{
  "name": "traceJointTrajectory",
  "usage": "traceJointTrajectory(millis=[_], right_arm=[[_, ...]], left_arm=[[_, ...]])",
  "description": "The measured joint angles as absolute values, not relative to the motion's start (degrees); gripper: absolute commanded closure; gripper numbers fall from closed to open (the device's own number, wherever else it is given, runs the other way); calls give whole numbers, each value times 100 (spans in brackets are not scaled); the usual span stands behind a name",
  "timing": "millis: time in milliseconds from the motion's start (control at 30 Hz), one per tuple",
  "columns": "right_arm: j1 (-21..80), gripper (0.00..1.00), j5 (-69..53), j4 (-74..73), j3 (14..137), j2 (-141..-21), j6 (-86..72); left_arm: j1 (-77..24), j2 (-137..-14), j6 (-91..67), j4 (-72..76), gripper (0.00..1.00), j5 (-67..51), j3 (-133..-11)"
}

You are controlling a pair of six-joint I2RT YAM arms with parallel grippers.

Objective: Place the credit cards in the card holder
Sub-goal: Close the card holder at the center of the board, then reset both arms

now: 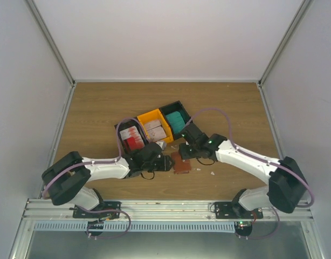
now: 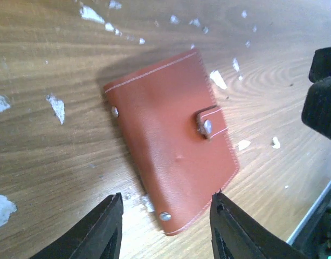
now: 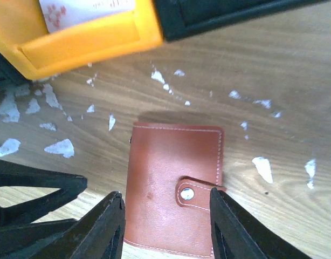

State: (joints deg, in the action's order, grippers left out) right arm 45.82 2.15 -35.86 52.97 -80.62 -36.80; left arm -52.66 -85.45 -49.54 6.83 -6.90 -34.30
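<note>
Card holder (image 2: 171, 140): reddish-brown leather with pale stitching along the edges, folded shut, with the strap fastened by a metal snap. It is laid flat on the desk (image 1: 101, 113), just in front of the bins (image 1: 145, 115) and between the two arms. The left end effector (image 2: 163, 229) is held with fingers parted and clear of the holder, and a gap is visible at one finger. The right end effector (image 3: 165, 226) is likewise spread, hovering above the holder, and no firm grip is seen. Credit cards (image 1: 154, 129) in red, white-pinkish and teal are stacked in the bins.
</note>
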Motion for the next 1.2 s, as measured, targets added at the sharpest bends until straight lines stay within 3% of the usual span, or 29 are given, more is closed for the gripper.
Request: traceJointTrajectory(millis=[167, 200, 433, 733, 1200], right_arm=[[4517, 47, 447, -3516, 5041, -7607, -3793], [4512, 46, 467, -3511, 4947, -7575, -3806], [4501, 31, 725, -3695, 4414, -7011, -3944], [4497, 2, 1894, -4064, 4893, -4974, -3629], [4493, 0, 3728, -4683, 6121, -2410, -3216]], left_arm=[[-5236, -7926, -4862, 650, 38, -519, -3332], [-5234, -7760, -4807, 622, 29, -471, -3304], [-5234, -5787, -4169, 102, 2, 497, -3238], [-5234, -3395, -3131, -788, 1, 1579, -3699], [-5234, -2259, -1999, -2453, 1, 2611, -5061]])
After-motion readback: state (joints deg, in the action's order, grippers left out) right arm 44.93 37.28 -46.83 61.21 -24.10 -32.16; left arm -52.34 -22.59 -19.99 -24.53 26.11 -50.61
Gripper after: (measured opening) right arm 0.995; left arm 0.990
